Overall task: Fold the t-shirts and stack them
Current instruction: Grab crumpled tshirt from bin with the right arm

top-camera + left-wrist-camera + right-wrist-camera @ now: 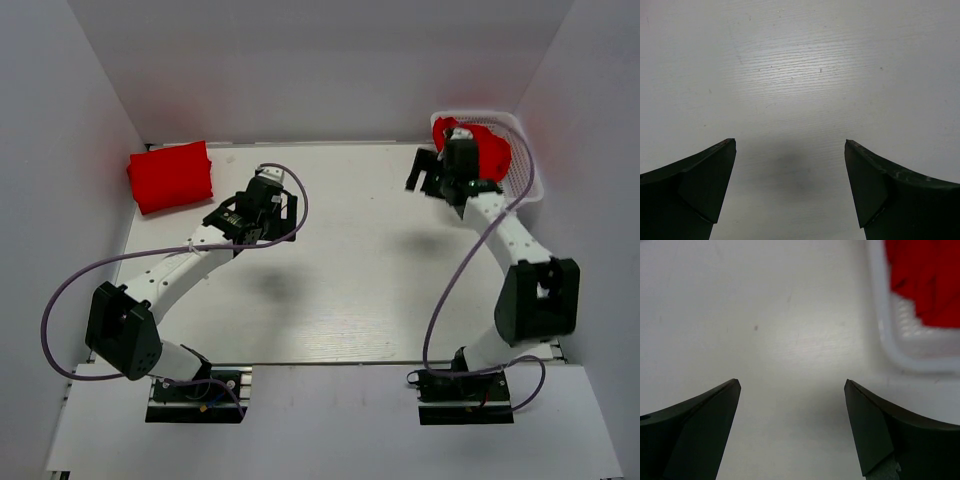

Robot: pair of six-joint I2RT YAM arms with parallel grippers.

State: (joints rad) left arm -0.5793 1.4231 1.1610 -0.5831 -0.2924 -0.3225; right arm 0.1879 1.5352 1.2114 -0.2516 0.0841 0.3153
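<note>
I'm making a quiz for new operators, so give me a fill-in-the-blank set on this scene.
1. The folded bright red cloth t-shirt lies at the white table's far ___ corner.
2. The white plastic lattice basket holds a crumpled ___ t-shirt.
3. The left arm's fingers and the right arm's fingers stand ___, holding nothing.
Missing words: left; red; open.

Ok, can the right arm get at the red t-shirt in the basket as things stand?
Probably yes. The right tool is open, empty, just beside the white lattice basket; only its rim stands between it and the red t-shirt heaped inside.
</note>
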